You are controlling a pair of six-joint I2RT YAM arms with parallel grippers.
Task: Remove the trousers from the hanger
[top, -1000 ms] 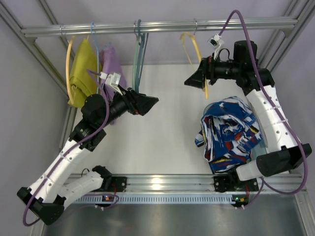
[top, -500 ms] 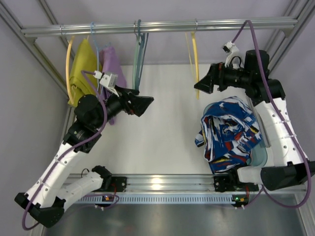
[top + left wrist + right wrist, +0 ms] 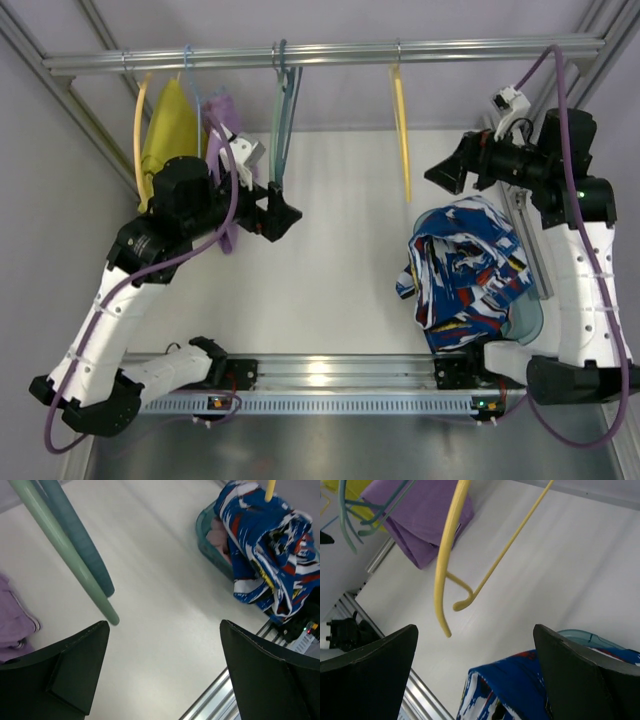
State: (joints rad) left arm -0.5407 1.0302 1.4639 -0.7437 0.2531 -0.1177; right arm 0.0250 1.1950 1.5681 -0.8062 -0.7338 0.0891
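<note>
While thin yellow plastic hanger (image 3: 402,130) hangs bare upper centre, blue-printed cloth trousers (image 3: 465,272) heaped lower right, nearest right gripper (image 3: 443,176), jaws wide.

Left arm (image 3: 108,305), right arm (image 3: 592,268) aloft, jaws spread.

Bright, even, diffuse light left only faint shadows on the white table (image 3: 330,250). Just above the left gripper (image 3: 164,627), the teal-grey hanger (image 3: 80,545) looked soft and blurred, while the gripper's own fingers (image 3: 60,680) showed dark.

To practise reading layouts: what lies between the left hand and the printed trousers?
Bare white table separates left hand from trousers; top view shows it.
</note>
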